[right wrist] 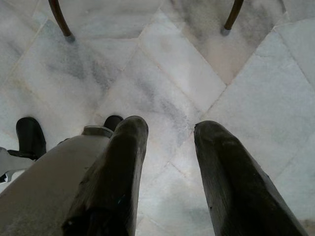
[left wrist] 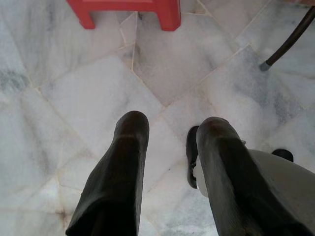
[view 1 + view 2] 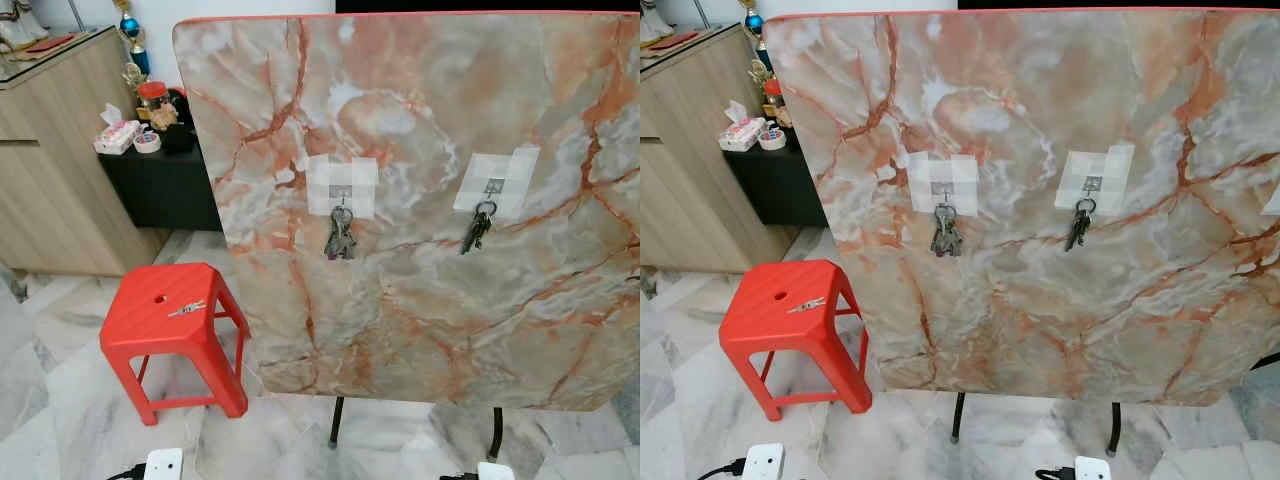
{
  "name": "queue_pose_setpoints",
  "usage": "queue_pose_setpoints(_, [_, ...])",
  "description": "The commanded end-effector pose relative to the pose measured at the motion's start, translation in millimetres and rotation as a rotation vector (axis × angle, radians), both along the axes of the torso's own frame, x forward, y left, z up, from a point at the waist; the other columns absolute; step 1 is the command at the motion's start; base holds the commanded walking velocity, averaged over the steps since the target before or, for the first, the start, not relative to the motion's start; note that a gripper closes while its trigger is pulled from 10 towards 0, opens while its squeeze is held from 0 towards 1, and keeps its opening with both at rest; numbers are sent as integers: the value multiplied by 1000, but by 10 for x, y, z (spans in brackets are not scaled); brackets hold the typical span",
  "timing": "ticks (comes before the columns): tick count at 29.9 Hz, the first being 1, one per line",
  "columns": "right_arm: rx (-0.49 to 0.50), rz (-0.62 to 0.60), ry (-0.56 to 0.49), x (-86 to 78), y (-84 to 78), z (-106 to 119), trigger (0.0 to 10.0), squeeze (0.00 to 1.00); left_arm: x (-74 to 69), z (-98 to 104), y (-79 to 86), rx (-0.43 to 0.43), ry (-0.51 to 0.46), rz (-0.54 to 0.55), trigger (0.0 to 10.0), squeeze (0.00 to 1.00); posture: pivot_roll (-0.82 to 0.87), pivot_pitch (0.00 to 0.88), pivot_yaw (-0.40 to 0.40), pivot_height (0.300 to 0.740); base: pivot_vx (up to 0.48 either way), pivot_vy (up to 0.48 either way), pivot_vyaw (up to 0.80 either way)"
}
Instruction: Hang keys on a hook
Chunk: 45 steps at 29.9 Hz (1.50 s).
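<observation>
1. A bunch of metal keys (image 3: 340, 236) hangs from a small hook (image 3: 341, 190) on an upright orange-veined marble tabletop (image 3: 420, 150).
2. A second dark key bunch (image 3: 477, 228) hangs on the neighbouring hook (image 3: 494, 186).
3. A loose key (image 3: 187, 308) lies on the red plastic stool (image 3: 170, 335).
4. Left gripper (image 2: 170, 128) and right gripper (image 1: 170, 129) hang above the marble floor (image 1: 162, 73), fingers apart, holding nothing.

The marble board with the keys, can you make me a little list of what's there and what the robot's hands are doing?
board: upright orange-veined marble tabletop
left hook: grey bunch of keys hanging
right hook: dark bunch of keys hanging
stool: red plastic stool left of the board, small silver item on top
left gripper: open, above floor
right gripper: open, above floor
</observation>
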State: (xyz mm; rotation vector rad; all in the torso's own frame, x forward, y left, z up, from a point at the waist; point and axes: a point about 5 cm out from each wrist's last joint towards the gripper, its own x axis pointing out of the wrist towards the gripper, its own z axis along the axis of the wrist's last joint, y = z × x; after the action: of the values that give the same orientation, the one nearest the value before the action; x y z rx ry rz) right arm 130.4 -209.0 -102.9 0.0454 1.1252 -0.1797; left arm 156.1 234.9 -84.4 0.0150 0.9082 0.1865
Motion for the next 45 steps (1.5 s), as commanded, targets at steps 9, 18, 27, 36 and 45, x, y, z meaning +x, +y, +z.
queue_pose_setpoints(9, [38,14,-11,78,191,-4,10000,0,-40,-12,50,8,32,15,10000,0,13,0,22,740,0,276,0])
queue_pose_setpoints(18, [37,30,-8,90,198,-1,10000,0,-35,-11,46,4,30,20,10000,0,15,0,21,740,0,288,0])
queue_pose_setpoints(27, [43,40,-12,101,193,3,10000,0,-25,-7,44,0,25,27,10000,0,22,0,20,740,0,391,0])
queue_pose_setpoints(36, [51,35,-14,103,202,3,10000,0,-18,-2,55,0,23,33,10000,0,33,0,22,740,0,401,0])
queue_pose_setpoints(45, [48,31,-17,104,194,5,10000,0,-17,-1,56,-1,22,35,10000,0,32,0,23,740,0,401,0])
